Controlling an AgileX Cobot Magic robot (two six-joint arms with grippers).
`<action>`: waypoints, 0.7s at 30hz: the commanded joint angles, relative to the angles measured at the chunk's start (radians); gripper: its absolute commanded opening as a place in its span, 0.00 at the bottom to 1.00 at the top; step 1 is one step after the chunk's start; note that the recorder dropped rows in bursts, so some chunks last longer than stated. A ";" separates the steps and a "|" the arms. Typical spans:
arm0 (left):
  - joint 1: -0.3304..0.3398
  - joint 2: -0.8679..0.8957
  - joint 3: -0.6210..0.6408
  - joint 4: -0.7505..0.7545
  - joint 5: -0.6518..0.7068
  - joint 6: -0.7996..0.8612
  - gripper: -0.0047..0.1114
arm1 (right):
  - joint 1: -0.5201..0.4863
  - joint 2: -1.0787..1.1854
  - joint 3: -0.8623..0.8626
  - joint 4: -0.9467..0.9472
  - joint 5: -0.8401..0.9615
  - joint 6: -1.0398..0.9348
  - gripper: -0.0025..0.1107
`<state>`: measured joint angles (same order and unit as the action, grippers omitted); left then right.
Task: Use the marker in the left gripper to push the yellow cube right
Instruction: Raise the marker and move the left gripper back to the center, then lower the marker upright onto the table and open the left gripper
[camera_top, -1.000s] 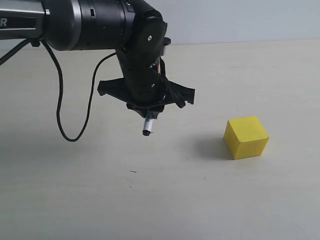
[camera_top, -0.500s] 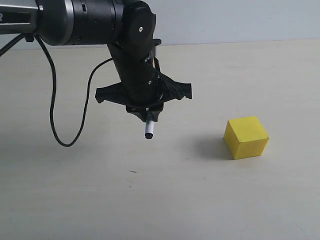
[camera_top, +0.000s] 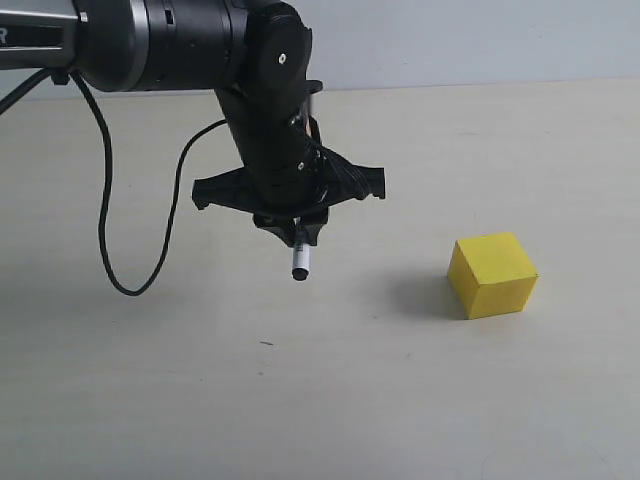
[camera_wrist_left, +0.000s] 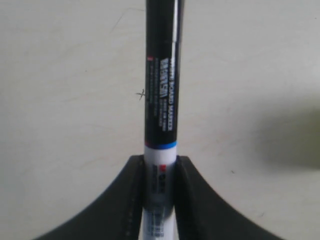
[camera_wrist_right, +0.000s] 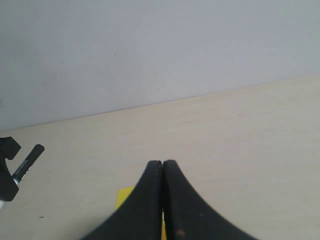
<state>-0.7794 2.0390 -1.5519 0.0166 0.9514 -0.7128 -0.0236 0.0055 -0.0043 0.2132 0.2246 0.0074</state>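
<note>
Left claw (camera_top: 298, 236): clamped on the marker (camera_top: 299, 262), whose long axis hangs near-upright, its lower end apparently clear of the surface (camera_top: 300, 400). Yellow cube (camera_top: 491, 275): resting on the surface, well apart to this claw's right in the exterior view, with nothing between them. Right claw (camera_wrist_right: 162, 200): fingers pressed together, empty.

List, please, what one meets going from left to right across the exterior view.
Trailing black cable hanging in a loop → black two-fingered left gripper, clamped on the slim white-and-black marker pointing down → bright yellow cube on the table.
</note>
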 joint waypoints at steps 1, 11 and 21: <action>0.001 0.004 -0.006 -0.006 0.008 -0.001 0.04 | 0.000 -0.001 0.004 -0.003 -0.006 -0.007 0.02; -0.007 0.061 -0.006 -0.009 0.021 0.002 0.04 | 0.000 -0.001 0.004 -0.003 -0.006 -0.007 0.02; -0.009 0.098 -0.004 -0.003 -0.006 0.002 0.04 | 0.000 -0.001 0.004 -0.003 -0.006 -0.007 0.02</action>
<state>-0.7852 2.1305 -1.5519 0.0128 0.9629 -0.7128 -0.0236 0.0055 -0.0043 0.2132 0.2246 0.0074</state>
